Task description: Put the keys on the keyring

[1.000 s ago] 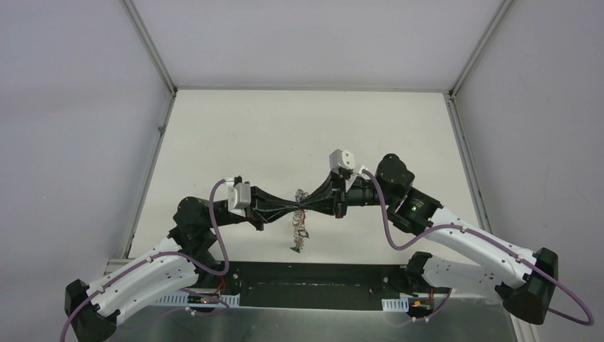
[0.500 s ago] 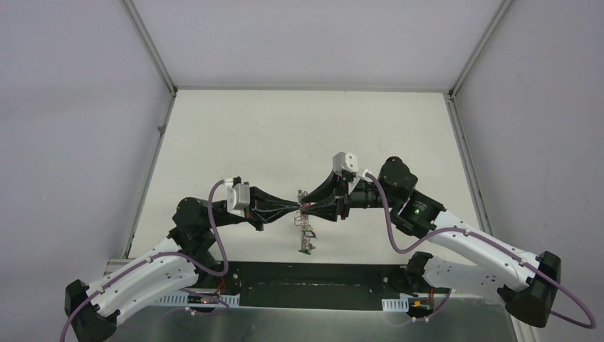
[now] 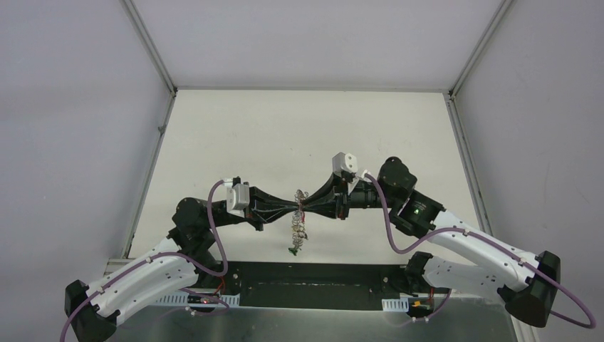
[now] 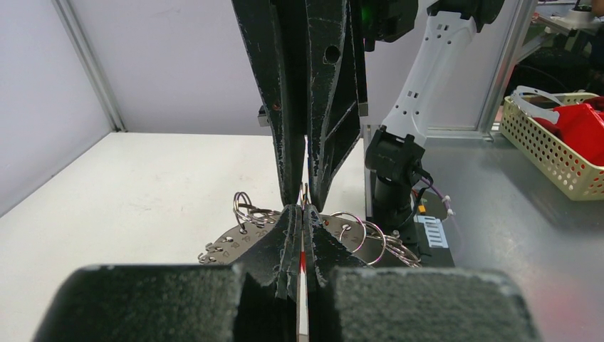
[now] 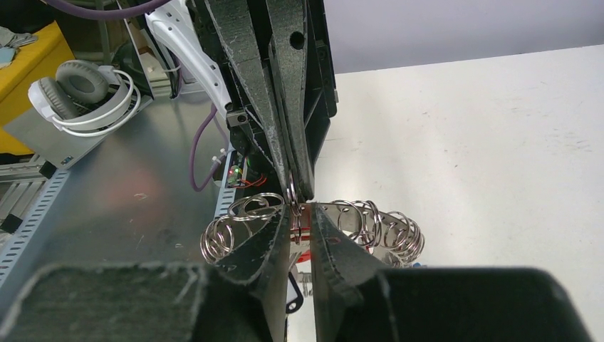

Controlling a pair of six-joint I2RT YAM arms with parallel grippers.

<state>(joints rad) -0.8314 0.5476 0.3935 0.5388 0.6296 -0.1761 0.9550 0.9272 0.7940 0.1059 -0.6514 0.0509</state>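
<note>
Left gripper (image 4: 303,211): fingers (image 4: 283,239) pressed together, with a red sliver (image 4: 302,260) showing in the seam. I judge the sliver to be a key's tag, but no key blade can be made out.

Right gripper (image 5: 302,208): fingers (image 5: 265,242) stand a narrow gap apart. Something red and a small split ring (image 5: 292,197) sit at the mouth of the gap. Whether the pads bear on either cannot be told.

Relation of the grippers: they meet tip to tip above the table (image 3: 285,135), on one level line. Neither arm is the nearer; both are at the work.

Keyring (image 3: 297,229): it reaches to both the back and the front of that meeting point, clear of the table, long axis running back to front, with a green tag (image 3: 292,249) at its front end. In both wrist views its fringe of loops spreads to either side of the fingers. I therefore judge that its broad face lies across the line joining the grippers, not along it.

Assessment:
- The load appears to be held by the left grip.
- The piece the right jaws must take lies dead ahead of them, at their tips, and calls for no sideways reach.
- The risk is the loose ring swinging or turning as they close, since its weight lies behind and in front of the pinch.
</note>
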